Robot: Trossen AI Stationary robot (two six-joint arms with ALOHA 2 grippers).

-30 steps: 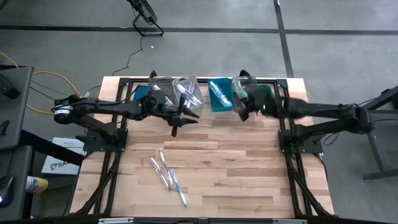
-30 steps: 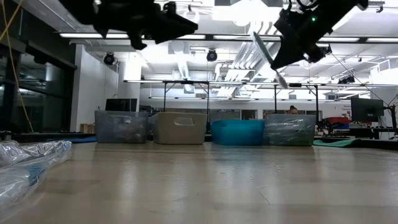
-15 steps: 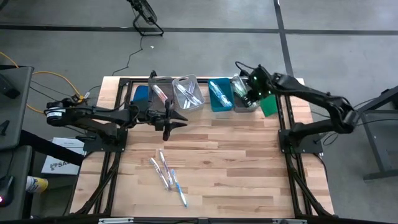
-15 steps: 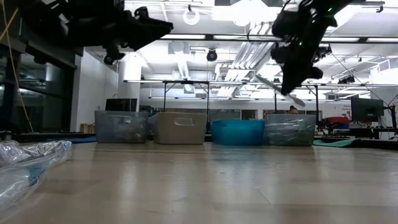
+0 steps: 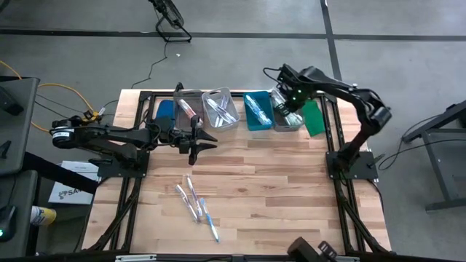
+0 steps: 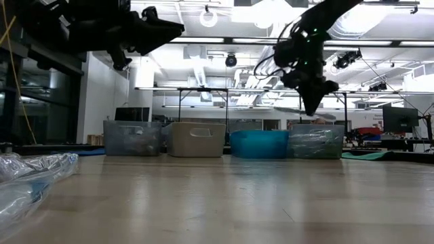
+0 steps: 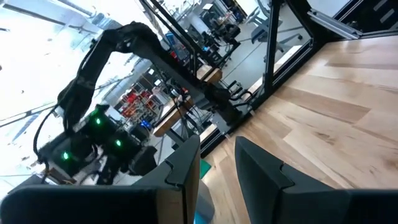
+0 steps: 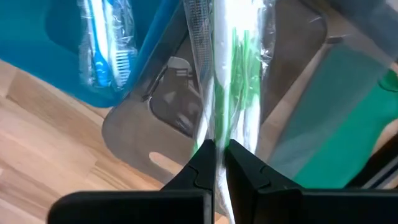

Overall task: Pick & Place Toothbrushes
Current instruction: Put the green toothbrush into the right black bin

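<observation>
One wrapped green toothbrush [image 8: 219, 81] sits pinched between the right fingers [image 8: 239, 163], seemingly above the clear bin [image 5: 285, 120].

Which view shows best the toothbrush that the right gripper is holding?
The right wrist view: the wrapped green toothbrush fills it, pinched in the right gripper above the clear bin. The low view shows a pale sliver; the high view barely resolves it; the left wrist view misses it.
</observation>
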